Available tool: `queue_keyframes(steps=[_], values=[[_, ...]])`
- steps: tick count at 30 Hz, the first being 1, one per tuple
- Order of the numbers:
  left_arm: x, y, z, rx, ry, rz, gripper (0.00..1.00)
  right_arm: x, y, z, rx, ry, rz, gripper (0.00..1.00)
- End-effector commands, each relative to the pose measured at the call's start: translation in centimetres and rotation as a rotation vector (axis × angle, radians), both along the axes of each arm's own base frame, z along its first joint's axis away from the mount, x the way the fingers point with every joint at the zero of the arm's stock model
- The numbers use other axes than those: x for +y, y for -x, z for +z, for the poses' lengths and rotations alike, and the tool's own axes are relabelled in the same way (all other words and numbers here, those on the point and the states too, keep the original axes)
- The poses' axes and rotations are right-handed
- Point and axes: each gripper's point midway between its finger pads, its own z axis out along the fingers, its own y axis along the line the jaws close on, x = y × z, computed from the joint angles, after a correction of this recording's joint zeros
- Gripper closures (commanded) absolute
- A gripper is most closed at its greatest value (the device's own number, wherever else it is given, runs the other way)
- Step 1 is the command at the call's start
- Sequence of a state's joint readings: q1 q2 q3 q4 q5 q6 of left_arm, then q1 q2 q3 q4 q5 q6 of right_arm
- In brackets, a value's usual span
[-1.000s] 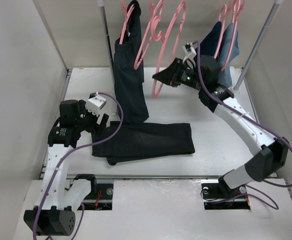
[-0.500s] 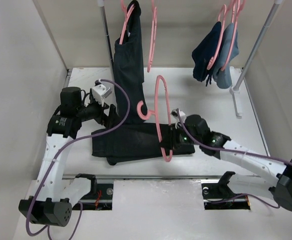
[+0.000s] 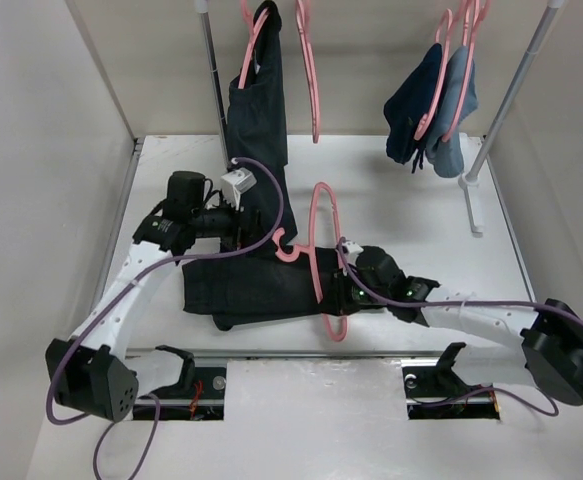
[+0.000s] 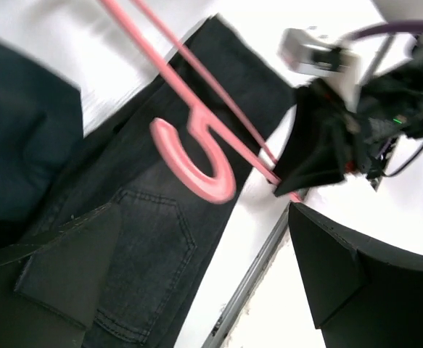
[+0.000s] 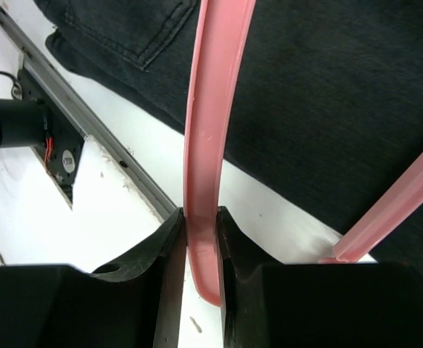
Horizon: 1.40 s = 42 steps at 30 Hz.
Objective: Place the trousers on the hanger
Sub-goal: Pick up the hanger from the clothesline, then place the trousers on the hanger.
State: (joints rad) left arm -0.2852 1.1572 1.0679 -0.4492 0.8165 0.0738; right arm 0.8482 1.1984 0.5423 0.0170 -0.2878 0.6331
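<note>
Two long black legs, matte and folded flat: the trousers lie at centre frame on the white desk. The pink hanger crosses their right end, its rim clamped in the closed right hand. The left hand, fingers spread and holding nothing, hovers over the trousers' upper left.

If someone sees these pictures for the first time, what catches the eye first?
The pink hanger, clamped in the right gripper, stands over the black trousers lying on the table. The open left gripper hovers near its hook. A dark pair and a blue garment hang at the back.
</note>
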Motion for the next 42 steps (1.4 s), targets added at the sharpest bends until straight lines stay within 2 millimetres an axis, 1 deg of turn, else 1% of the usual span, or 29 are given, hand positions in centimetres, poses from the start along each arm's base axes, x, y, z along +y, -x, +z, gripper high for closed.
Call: queue_keyframes(steps=[1, 3, 5, 7, 8, 9, 10, 11, 12, 14, 16, 17, 20, 21, 22, 23, 24, 25, 26, 28, 29, 30, 31, 32, 34, 35, 37, 38, 42], values=[[0.2, -1.5, -2.5, 0.075, -0.021, 0.087, 0.00, 3.0, -0.9, 4.0, -0.094, -0.127, 0.043, 1.00], [0.1, -1.6, -3.0, 0.103, -0.018, 0.096, 0.00, 3.3, -1.0, 3.7, -0.086, -0.125, 0.051, 1.00], [0.2, -2.0, -3.9, 0.124, -0.035, 0.108, 0.00, 3.4, -0.9, 2.9, -0.065, -0.110, 0.060, 1.00], [0.5, -2.0, -5.4, 0.162, -0.061, 0.133, 0.00, 4.1, -0.5, 3.0, -0.058, -0.113, 0.098, 1.00], [0.5, -2.1, -5.7, 0.172, -0.065, 0.133, 0.03, 4.1, -0.5, 2.3, -0.044, -0.097, 0.097, 1.00], [0.3, -1.9, -6.0, 0.177, -0.056, 0.121, 0.07, 4.5, -0.2, 2.5, -0.041, -0.103, 0.116, 1.00], [0.2, -1.7, -6.2, 0.188, -0.047, 0.118, 0.15, 4.5, -0.2, 2.2, -0.044, -0.094, 0.121, 1.00], [0.2, -1.7, -6.4, 0.209, -0.045, 0.125, 0.26, 4.9, 0.1, 2.2, -0.037, -0.095, 0.139, 1.00], [0.1, -1.8, -6.3, 0.200, -0.041, 0.125, 0.50, 5.2, -0.1, 2.6, -0.044, -0.103, 0.139, 1.00], [0.5, -2.1, -6.7, 0.202, -0.066, 0.153, 0.70, 5.2, -0.1, 2.3, -0.038, -0.097, 0.139, 1.00], [0.8, -1.9, -7.3, 0.217, -0.082, 0.163, 0.94, 5.1, -0.1, 2.3, -0.045, -0.094, 0.144, 1.00], [0.8, -1.6, -7.3, 0.223, -0.078, 0.168, 1.00, 5.1, -0.1, 2.3, -0.045, -0.094, 0.144, 1.00], [1.3, -1.3, -7.4, 0.223, -0.091, 0.196, 1.00, 5.3, -0.2, 3.4, -0.067, -0.118, 0.145, 1.00], [1.5, -1.5, -7.2, 0.218, -0.093, 0.216, 1.00, 5.4, -0.6, 3.8, -0.073, -0.115, 0.134, 0.88], [1.7, -1.7, -7.1, 0.211, -0.100, 0.239, 1.00, 5.0, -0.4, 3.7, -0.056, -0.087, 0.125, 0.43], [2.5, -2.3, -7.3, 0.202, -0.133, 0.294, 1.00, 4.8, -0.6, 3.6, -0.048, -0.064, 0.111, 0.22], [2.8, -2.4, -7.6, 0.214, -0.148, 0.323, 1.00, 4.2, -1.4, 3.9, -0.065, -0.032, 0.064, 0.05], [3.1, -2.6, -7.5, 0.200, -0.156, 0.340, 1.00, 3.5, -1.6, 4.7, -0.069, 0.000, 0.032, 0.00], [3.5, -2.8, -7.3, 0.195, -0.171, 0.359, 1.00, 2.5, -3.3, 5.5, -0.103, 0.029, -0.065, 0.00], [3.5, -2.7, -7.5, 0.203, -0.175, 0.359, 1.00, -0.8, -4.4, 5.1, -0.060, 0.128, -0.206, 0.00], [3.7, -2.8, -7.5, 0.201, -0.181, 0.367, 1.00, -2.3, -5.1, 5.6, -0.029, 0.132, -0.298, 0.00], [3.8, -2.8, -7.6, 0.198, -0.187, 0.374, 1.00, -4.1, -5.7, 5.0, 0.006, 0.170, -0.372, 0.00], [3.8, -2.8, -7.6, 0.198, -0.187, 0.374, 1.00, -7.2, -7.7, 4.9, 0.029, 0.206, -0.511, 0.00], [3.9, -2.9, -7.6, 0.196, -0.192, 0.381, 1.00, -9.7, -7.3, 3.8, 0.089, 0.274, -0.580, 0.00], [3.8, -2.9, -7.8, 0.207, -0.190, 0.373, 1.00, -12.9, -7.7, 2.3, 0.152, 0.318, -0.690, 0.00], [3.8, -2.9, -7.8, 0.207, -0.190, 0.373, 1.00, -15.2, -8.0, 0.8, 0.199, 0.340, -0.762, 0.00], [3.7, -2.9, -8.1, 0.215, -0.194, 0.372, 1.00, -16.3, -7.9, -0.6, 0.243, 0.329, -0.782, 0.00], [3.7, -2.9, -8.1, 0.215, -0.194, 0.372, 1.00, -16.9, -7.3, -1.8, 0.281, 0.324, -0.780, 0.00], [3.6, -2.8, -8.1, 0.217, -0.189, 0.365, 1.00, -15.8, -7.7, -4.8, 0.323, 0.285, -0.728, 0.00]])
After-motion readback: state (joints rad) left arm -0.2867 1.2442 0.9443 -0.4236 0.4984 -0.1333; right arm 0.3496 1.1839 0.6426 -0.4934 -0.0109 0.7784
